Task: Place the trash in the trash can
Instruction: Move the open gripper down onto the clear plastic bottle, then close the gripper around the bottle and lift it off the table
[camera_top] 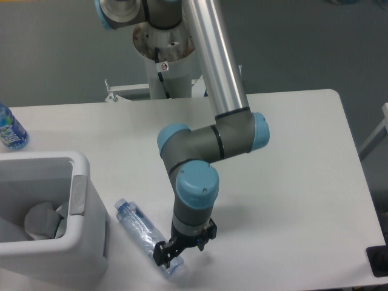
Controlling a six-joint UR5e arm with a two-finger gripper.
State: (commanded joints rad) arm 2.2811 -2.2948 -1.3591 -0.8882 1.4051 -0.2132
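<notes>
The clear crushed plastic bottle with a blue cap lies on the table just right of the trash can, cap end toward the back left. My gripper is down at the bottle's near end, with its dark fingers open and still above the plastic. It is not closed on the bottle. The white trash can stands at the front left. Crumpled white paper lies inside it.
An upright bottle with a blue label stands at the far left edge of the table, behind the trash can. The arm's base post rises behind the table's back edge. The table's front edge runs just below the gripper.
</notes>
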